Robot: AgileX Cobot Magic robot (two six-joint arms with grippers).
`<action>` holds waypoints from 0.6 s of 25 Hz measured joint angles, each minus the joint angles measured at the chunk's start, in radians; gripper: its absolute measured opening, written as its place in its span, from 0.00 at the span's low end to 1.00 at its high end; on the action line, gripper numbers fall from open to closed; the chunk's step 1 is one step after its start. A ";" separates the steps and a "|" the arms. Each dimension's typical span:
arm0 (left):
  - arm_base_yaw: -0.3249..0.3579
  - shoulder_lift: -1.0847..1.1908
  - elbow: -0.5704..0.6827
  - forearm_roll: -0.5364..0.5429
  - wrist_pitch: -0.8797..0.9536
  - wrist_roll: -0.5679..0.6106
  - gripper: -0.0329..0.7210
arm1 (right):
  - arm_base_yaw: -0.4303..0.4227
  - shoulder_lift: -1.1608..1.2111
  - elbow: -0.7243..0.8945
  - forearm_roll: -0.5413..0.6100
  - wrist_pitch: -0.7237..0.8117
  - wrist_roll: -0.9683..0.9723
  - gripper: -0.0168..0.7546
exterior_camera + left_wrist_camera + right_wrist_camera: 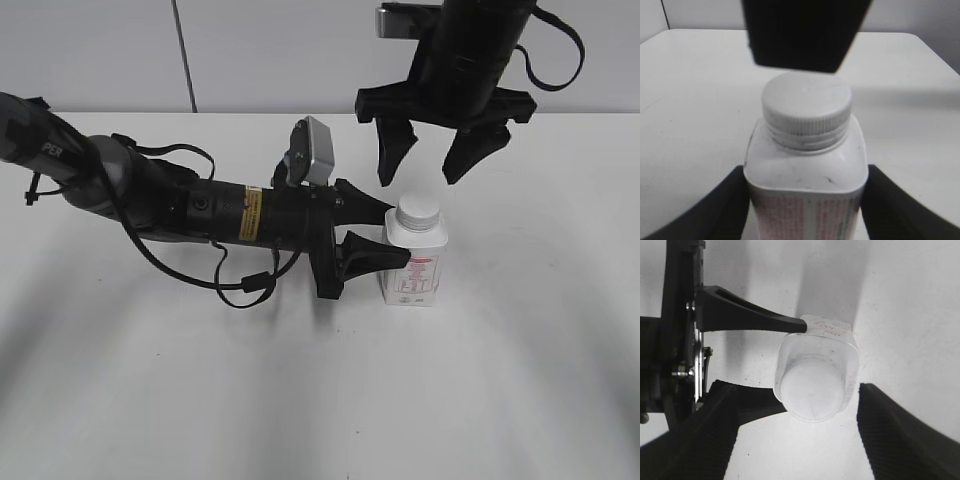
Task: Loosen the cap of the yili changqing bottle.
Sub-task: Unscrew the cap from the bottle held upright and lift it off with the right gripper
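Note:
The yili changqing bottle (418, 272) stands upright on the white table, white with red print on its label. Its white cap (417, 211) sits on the neck. My left gripper (398, 237) reaches in from the left and is shut on the bottle's body, one finger on each side (805, 202). My right gripper (430, 150) hangs open above and just behind the cap, not touching it. In the right wrist view the cap (812, 389) lies between the spread fingers (796, 407), above the bottle's shoulder (847, 355). The left wrist view shows the cap (806, 107) and shoulder (805, 170) close up.
The left arm lies low across the table (520, 380) with a black cable loop (240, 290) beneath it. A dark part of the right gripper (805, 32) hangs just beyond the cap. A grey wall stands behind the table's far edge.

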 joint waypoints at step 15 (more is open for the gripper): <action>0.000 0.000 0.000 0.000 0.000 0.000 0.60 | 0.000 0.081 0.001 -0.003 0.000 0.048 0.77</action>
